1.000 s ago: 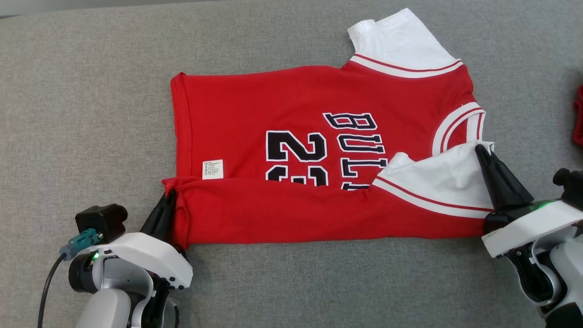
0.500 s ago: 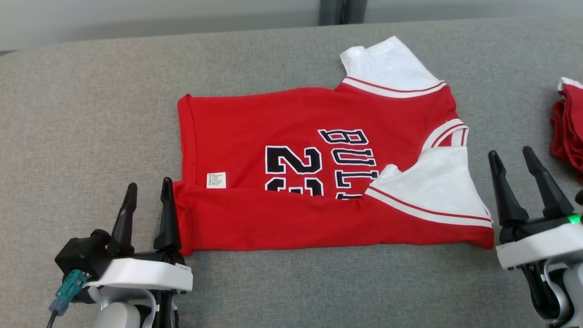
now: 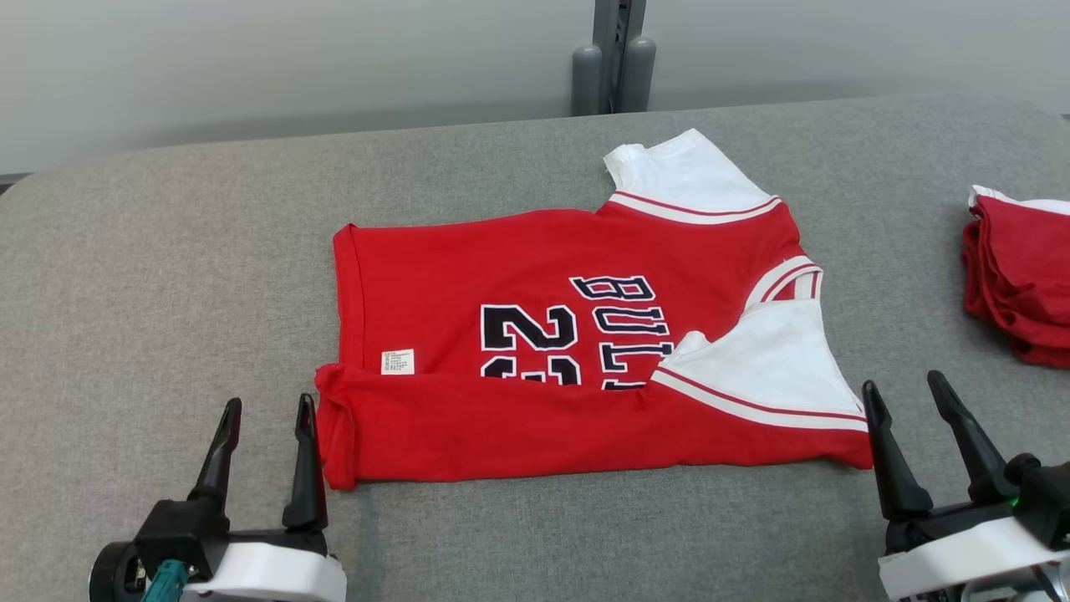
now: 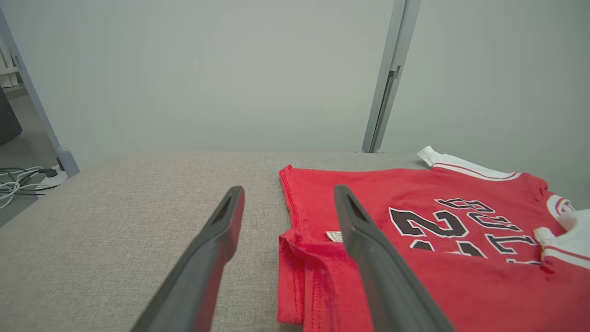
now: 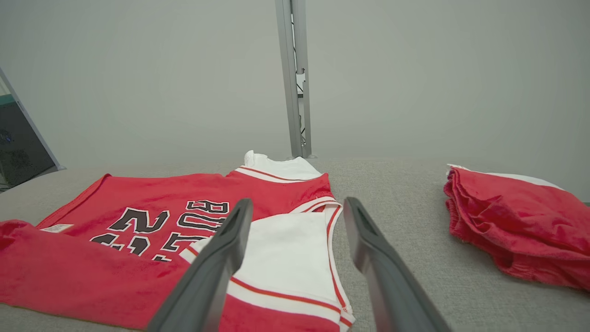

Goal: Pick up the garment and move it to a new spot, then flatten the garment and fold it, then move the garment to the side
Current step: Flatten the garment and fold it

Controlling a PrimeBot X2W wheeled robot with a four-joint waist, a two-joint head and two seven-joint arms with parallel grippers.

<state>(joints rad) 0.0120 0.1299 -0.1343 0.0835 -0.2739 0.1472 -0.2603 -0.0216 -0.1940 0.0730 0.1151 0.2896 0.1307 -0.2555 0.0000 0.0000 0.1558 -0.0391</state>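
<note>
The garment (image 3: 518, 276) is a red jersey with white sleeves and black "BULLS 23" lettering, lying on the grey table (image 3: 167, 267) with its near long edge folded over towards the middle. It also appears in the left wrist view as the garment (image 4: 415, 212) and in the right wrist view as the garment (image 5: 152, 216). My left gripper (image 3: 267, 405) is open, just left of the garment's near left corner, with nothing between its fingers. Just beyond the near right corner, my right gripper (image 3: 907, 385) stands open and empty too.
A stack of folded red garments (image 3: 1020, 276) lies at the table's right edge, seen also as the stack (image 5: 516, 221) in the right wrist view. A grey post (image 3: 614, 54) rises behind the table's far edge against a pale wall.
Both grippers let go of the garment's near corners, opened and drew back towards me. The folded edge stays lying on the garment. The head camera has tilted up, showing the wall.
</note>
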